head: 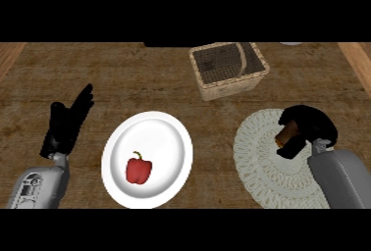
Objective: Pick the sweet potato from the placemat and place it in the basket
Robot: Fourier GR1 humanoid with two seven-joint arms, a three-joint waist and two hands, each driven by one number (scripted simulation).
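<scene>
right hand (313,123): curling round the sweet potato (289,133), over the placemat (259,164)
left hand (68,125): lying open, idle
risk: it's sticking out one side — could be slipping out or clipping the basket (229,69) rim en route

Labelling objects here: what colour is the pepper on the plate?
The pepper is red; the head view shows it best.

Dark, rough-grained wooden counter top (138,78), paler wood trim (358,56) along both side edges.
</scene>
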